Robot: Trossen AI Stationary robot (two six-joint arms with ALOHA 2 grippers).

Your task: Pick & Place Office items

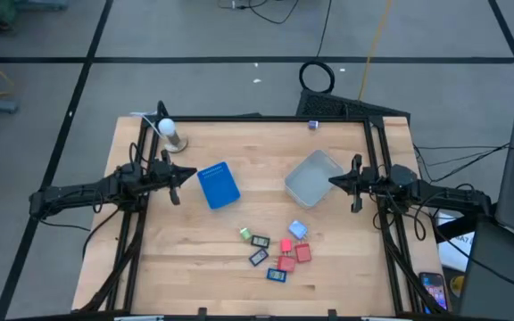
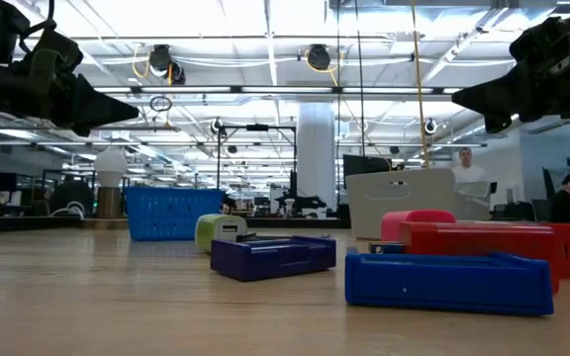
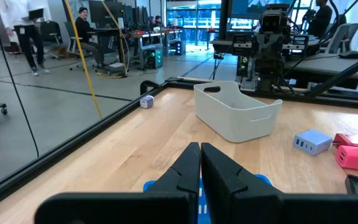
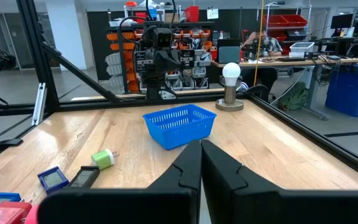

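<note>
Two robot arms are waiting at the sides of the wooden table (image 1: 194, 267), one on each side, and neither one is touching anything. I think they are hanging up high like this so the middle of the table is staying clear before any picking begins. The left claw (image 1: 175, 185) is pressing its two fingers together with nothing between them, and it is hovering just beside the blue basket (image 1: 219, 185). The right claw (image 1: 355, 185) is also pinching shut on nothing, and it is floating just beside the clear tub (image 1: 313, 176). The little office things (image 1: 277, 248) are mostly lying in one loose bunch on the near part of the table, between the two arms and well apart from both claws. In that bunch, red blocks (image 1: 294, 253) are sitting close together, a light-blue block (image 1: 298, 230) is resting next to them, a green bit (image 1: 245, 234) is lying off to the basket side, and dark flat pieces (image 1: 259, 257) are lying around them. The basket and the tub are standing open on top, probably so the small things can be dropped in. Nothing seems to be in either one yet, so the job is looking like it is only starting. A white bulb on a stand (image 1: 169, 132) is standing in the far corner, out of the way.
</note>
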